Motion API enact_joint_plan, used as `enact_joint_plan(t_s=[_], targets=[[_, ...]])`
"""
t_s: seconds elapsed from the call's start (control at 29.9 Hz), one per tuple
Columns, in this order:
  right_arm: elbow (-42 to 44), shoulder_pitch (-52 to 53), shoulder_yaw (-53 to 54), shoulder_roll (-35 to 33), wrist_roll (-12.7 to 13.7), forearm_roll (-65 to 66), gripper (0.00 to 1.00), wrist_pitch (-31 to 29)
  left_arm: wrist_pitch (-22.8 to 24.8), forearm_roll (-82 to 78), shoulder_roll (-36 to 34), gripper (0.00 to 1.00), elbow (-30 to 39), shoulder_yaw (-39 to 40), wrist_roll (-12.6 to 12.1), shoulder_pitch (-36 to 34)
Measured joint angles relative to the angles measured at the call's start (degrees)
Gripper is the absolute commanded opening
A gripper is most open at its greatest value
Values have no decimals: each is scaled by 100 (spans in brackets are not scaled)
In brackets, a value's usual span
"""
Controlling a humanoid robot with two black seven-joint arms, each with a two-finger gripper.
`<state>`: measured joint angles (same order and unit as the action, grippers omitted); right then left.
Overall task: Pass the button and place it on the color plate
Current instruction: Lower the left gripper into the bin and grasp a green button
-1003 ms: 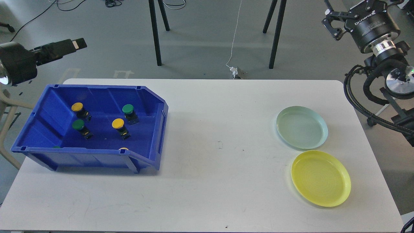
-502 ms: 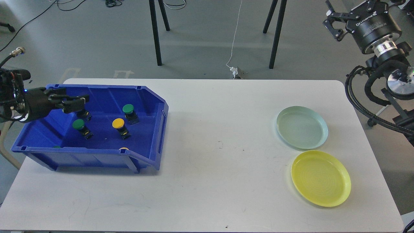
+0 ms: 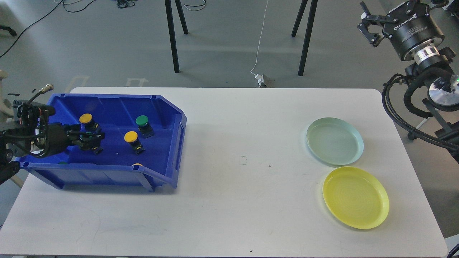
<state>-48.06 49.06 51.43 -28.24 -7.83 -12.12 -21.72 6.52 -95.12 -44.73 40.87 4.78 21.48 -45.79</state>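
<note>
Reaching into the open-fronted blue plastic bin (image 3: 107,107), the left end effector (image 3: 94,138) sits over the spot of a green-capped push button whose cap it hides, its fingers too dark to tell whether apart or together, so a grab could slip off the round cap or knock the yellow-capped push button (image 3: 131,137) just beside it. The right end effector (image 3: 373,25) hangs open, well apart from the bin. On the white tabletop (image 3: 229,200) wait a pale green round plate (image 3: 334,141) and a yellow round plate (image 3: 355,197), empty; behind are grey floor, black stand legs and cables.
</note>
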Motion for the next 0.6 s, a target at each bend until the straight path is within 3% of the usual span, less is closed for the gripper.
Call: enact_joint_plan(t_s=[0.3, 0.6], targets=[[14, 0, -2, 36, -3, 13, 100, 2, -180, 2, 426, 88, -662, -176, 17, 8], [16, -2, -2, 62, -3, 25, 100, 2, -312, 9, 508, 88, -775, -445, 34, 0]])
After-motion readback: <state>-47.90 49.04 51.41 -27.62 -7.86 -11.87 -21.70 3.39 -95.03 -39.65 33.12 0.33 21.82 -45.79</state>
